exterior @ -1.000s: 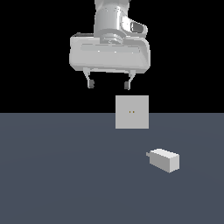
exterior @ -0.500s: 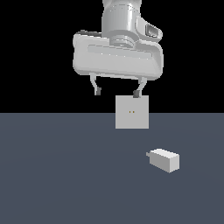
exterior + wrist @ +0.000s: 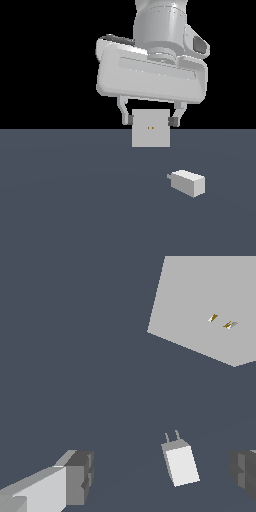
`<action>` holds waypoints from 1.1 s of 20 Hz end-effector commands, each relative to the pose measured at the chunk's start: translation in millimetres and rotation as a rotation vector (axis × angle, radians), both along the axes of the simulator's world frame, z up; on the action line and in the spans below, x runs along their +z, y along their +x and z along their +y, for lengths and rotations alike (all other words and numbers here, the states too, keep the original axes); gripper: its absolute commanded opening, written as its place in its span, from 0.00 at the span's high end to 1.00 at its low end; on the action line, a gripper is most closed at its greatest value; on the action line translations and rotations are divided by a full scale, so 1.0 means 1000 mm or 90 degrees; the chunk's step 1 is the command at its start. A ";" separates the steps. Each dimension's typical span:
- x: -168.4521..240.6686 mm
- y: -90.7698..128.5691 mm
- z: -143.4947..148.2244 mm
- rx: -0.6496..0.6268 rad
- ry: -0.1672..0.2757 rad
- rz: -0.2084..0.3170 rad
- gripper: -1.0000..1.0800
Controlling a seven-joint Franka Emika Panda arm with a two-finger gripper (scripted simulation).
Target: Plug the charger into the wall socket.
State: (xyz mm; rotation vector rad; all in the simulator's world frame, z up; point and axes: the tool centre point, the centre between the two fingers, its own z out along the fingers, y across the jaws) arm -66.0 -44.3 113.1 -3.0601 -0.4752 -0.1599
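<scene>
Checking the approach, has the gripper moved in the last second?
Yes. The gripper has come down and toward the exterior view's right: its fingers now flank the wall socket, having been above it.

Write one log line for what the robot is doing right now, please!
phase: reaching | gripper: open, empty, above floor | charger: lying on floor, not held | socket: upright, empty | plugged in: no
</scene>
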 end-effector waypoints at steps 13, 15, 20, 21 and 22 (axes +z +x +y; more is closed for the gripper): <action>-0.039 -0.022 -0.040 0.112 0.003 -0.038 0.04; -0.042 -0.024 -0.044 0.122 0.003 -0.041 0.04; -0.049 -0.026 -0.050 0.141 0.004 -0.047 0.04; -0.050 -0.026 -0.051 0.143 0.005 -0.048 0.04; -0.051 -0.026 -0.052 0.145 0.005 -0.049 0.04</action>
